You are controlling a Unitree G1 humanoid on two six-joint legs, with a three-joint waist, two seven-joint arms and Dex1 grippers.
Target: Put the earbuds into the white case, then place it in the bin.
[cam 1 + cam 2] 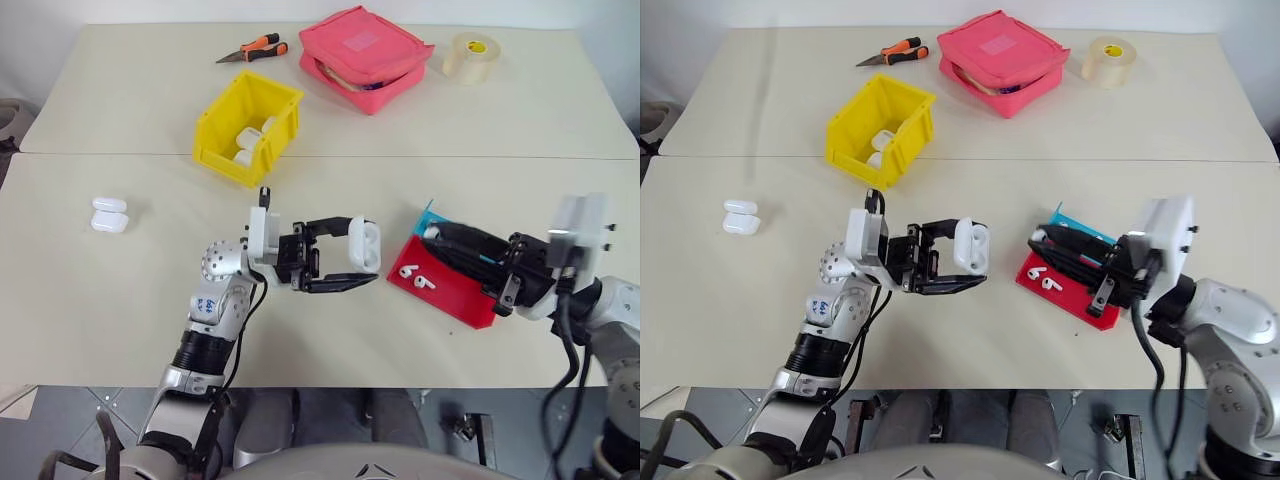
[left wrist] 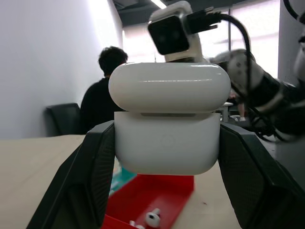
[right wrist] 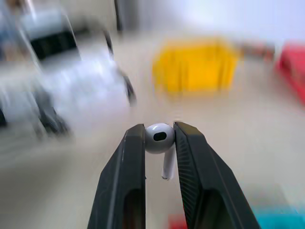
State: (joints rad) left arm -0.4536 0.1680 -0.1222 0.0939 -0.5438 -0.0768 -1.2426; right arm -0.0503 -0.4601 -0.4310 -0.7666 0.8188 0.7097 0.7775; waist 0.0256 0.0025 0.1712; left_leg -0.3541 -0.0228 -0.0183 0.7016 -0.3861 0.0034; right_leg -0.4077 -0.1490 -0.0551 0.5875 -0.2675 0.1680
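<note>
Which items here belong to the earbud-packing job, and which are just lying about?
In the job: white case open in the left gripper; earbud pinched in the right gripper; two earbuds on the red tray; yellow bin.

Lying about: pliers, pink pouch, tape roll.

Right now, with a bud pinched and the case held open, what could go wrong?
1. The right gripper pinches the earbud by its rounded head alone, stem hanging free; it could slip or twist out.
2. The white case in the left gripper is only partly open; the bud could catch on the lid and drop.
</note>
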